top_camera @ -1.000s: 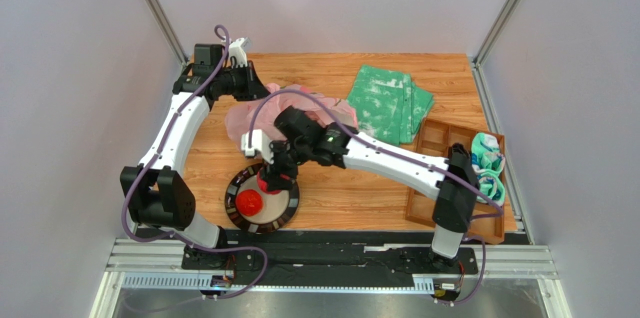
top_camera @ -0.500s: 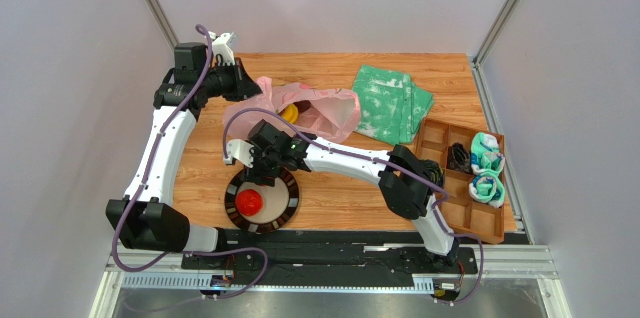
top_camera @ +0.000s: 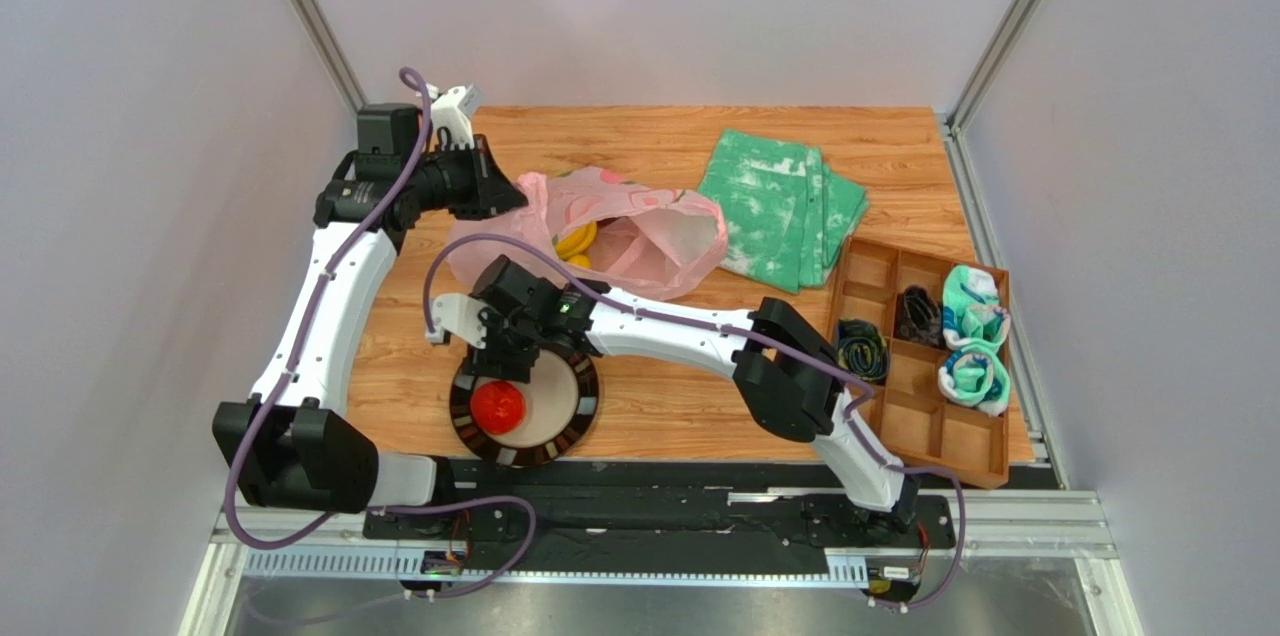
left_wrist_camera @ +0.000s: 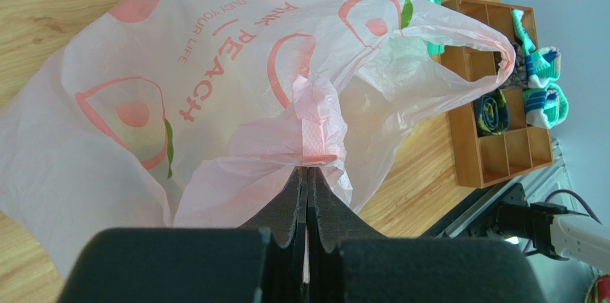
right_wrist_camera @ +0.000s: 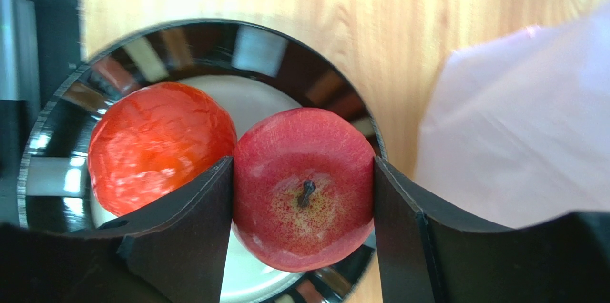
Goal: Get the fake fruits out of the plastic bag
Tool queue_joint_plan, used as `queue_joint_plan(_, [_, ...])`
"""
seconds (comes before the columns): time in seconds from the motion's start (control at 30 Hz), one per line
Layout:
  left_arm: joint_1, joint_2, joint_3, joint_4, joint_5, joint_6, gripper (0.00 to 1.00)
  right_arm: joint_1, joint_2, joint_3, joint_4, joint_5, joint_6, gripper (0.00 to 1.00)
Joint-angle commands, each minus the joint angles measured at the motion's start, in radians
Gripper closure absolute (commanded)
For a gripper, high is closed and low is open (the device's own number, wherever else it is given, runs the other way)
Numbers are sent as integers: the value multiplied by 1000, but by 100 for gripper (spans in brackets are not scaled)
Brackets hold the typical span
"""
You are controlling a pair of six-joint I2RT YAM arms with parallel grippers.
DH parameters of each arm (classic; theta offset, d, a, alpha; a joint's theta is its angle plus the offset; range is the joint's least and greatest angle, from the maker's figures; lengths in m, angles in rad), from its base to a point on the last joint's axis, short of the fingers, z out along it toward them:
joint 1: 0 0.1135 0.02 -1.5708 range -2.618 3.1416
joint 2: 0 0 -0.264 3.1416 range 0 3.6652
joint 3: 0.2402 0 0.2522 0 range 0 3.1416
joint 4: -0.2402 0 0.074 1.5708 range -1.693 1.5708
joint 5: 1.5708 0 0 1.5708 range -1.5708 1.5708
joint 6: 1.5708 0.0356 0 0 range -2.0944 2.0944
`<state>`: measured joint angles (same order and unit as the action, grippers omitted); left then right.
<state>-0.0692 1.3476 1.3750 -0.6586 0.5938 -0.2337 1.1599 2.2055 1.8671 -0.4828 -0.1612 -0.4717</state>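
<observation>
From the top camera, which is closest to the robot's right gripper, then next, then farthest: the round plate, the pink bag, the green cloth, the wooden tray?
1. the round plate, just under the right gripper and the red apple it holds, near the front.
2. the pink bag, behind it.
3. the green cloth, back right.
4. the wooden tray, far right side.

From above, the pink plastic bag (top_camera: 661,240) hides its contents except a sliver of yellow fruit (top_camera: 576,237) at upper centre. The right gripper (top_camera: 511,353) covers the red apple (right_wrist_camera: 304,189) it grips.
</observation>
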Motion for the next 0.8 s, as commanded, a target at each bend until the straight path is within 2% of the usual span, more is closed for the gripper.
queue_joint_plan(0.0, [8, -47, -11, 37, 15, -9, 100, 18, 28, 20, 42, -15, -8, 56])
queue_joint_plan(0.03, [8, -48, -11, 39, 15, -9, 100, 15, 29, 11, 53, -3, -22, 52])
queue_joint_plan(0.07, [8, -47, -10, 40, 17, -10, 100, 17, 31, 1, 55, 2, -27, 41])
queue_joint_plan(0.13, [8, -44, -10, 39, 17, -12, 100, 14, 33, -11, 64, 9, -22, 31])
queue_joint_plan(0.17, [8, -41, -8, 42, 17, -12, 100, 12, 33, -9, 69, 20, -10, 21])
queue_joint_plan(0.2, [8, -39, -10, 43, 20, -13, 100, 12, 27, -8, 79, 38, -1, 0])
queue_joint_plan(0.27, [8, -36, -10, 45, 21, -15, 100, 9, 22, 0, 128, 112, 24, 0])
queue_joint_plan(0.5, [8, -24, 2, 45, 23, -13, 100, 1, 4, 83, 92, 108, 16, 0])
queue_joint_plan(0.73, [9, -18, 21, 36, 3, -1, 100, -12, -159, 52, -28, 48, 42, 0])
queue_joint_plan(0.77, [9, -16, 24, 30, 1, -1, 100, -15, -231, 18, -42, 37, 45, 1])
